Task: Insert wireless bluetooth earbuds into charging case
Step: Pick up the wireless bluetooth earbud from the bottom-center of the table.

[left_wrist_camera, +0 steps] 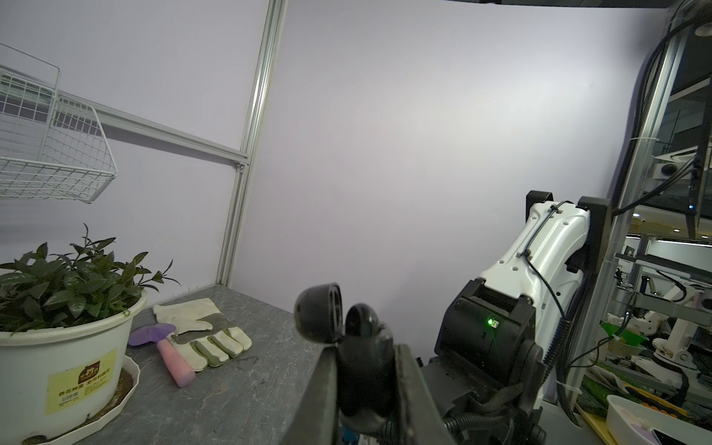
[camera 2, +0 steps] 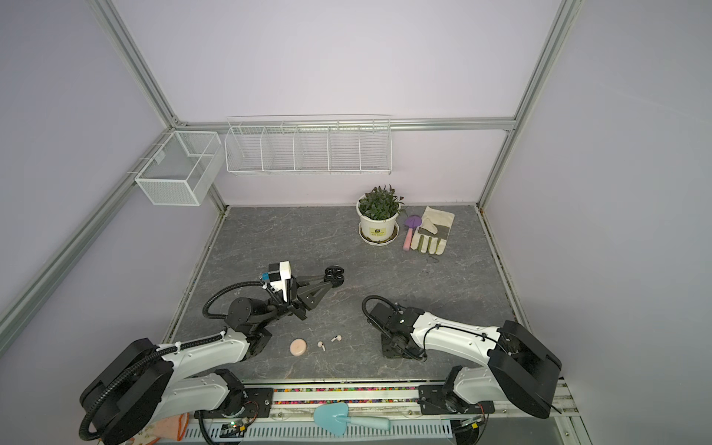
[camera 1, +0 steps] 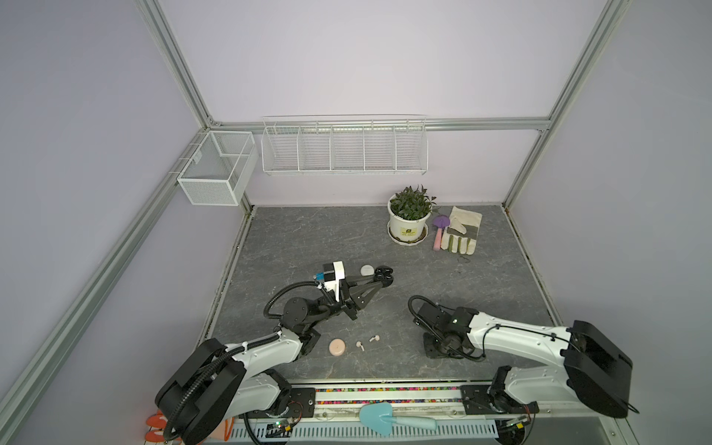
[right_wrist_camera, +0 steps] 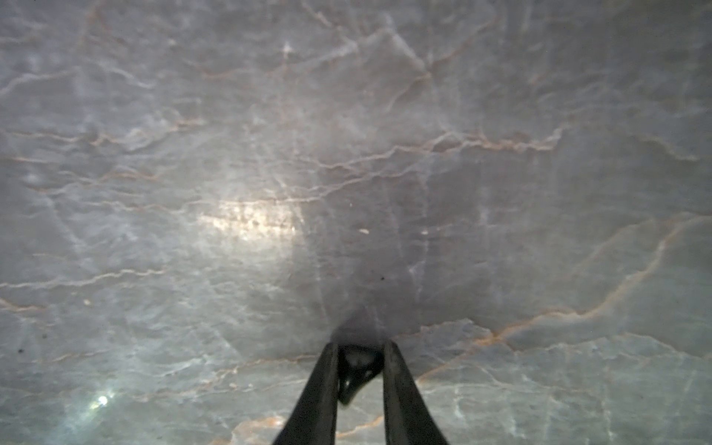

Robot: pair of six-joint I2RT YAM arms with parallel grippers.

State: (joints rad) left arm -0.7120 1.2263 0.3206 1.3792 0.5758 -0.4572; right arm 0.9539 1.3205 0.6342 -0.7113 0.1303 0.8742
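Note:
My left gripper (camera 1: 382, 282) is shut on a black charging case (camera 1: 383, 274) with its lid (left_wrist_camera: 319, 312) hinged open; the case body (left_wrist_camera: 364, 370) sits between the fingers. My right gripper (right_wrist_camera: 360, 346) points down just above the table and is shut on a small black earbud (right_wrist_camera: 356, 366); in both top views its tips are hidden under the wrist (camera 1: 437, 345). Two pale pink earbuds (camera 1: 360, 345) (camera 1: 374, 338) lie near the front beside a pink round case (camera 1: 338, 346). A white round case (camera 1: 366, 269) lies just behind the left gripper.
A potted plant (camera 1: 409, 223), a work glove (camera 1: 460, 235) and a purple trowel (camera 1: 439, 231) sit at the back right. A blue trowel (camera 1: 379, 418) lies on the front rail. Wire baskets (camera 1: 345, 148) (camera 1: 215, 173) hang on the back and left walls.

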